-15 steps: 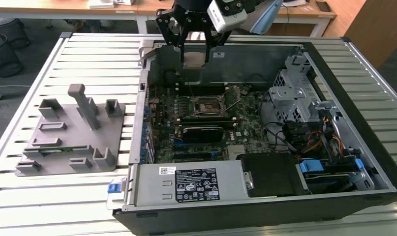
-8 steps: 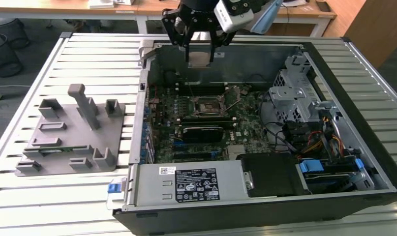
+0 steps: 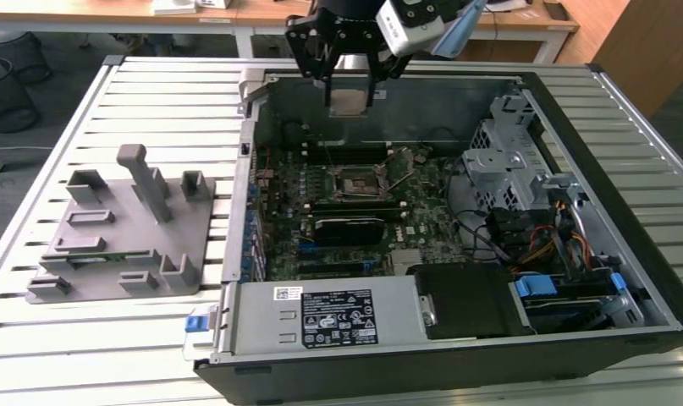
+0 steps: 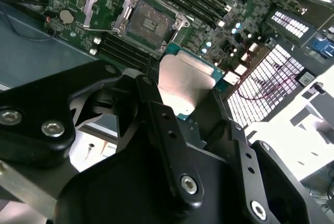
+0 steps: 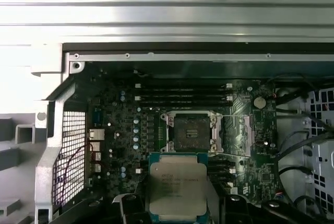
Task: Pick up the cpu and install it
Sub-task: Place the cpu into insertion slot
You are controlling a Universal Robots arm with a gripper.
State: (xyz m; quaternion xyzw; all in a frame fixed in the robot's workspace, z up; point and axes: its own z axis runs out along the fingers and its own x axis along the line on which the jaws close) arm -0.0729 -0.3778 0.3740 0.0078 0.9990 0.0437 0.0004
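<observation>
My gripper [image 3: 350, 95] hangs above the far side of the open computer case [image 3: 250, 127], shut on the cpu [image 3: 350, 101], a flat silvery square with a thin green edge. In both wrist views the cpu [image 5: 176, 187] [image 4: 185, 85] sits between the black fingers [image 4: 156, 114], held well above the motherboard. The open cpu socket [image 3: 354, 179] [image 5: 190, 132] [image 4: 148, 23] lies on the motherboard below, its metal load frame [image 5: 245, 132] swung open to one side.
A grey plastic fixture [image 3: 121, 233] with upright blocks stands on the slatted table at the exterior view's left. Inside the case are a black heatsink block [image 3: 347, 227], memory slots [image 5: 182, 94], a metal drive cage [image 3: 510, 152], cables [image 3: 544, 245] and the power supply [image 3: 330, 317].
</observation>
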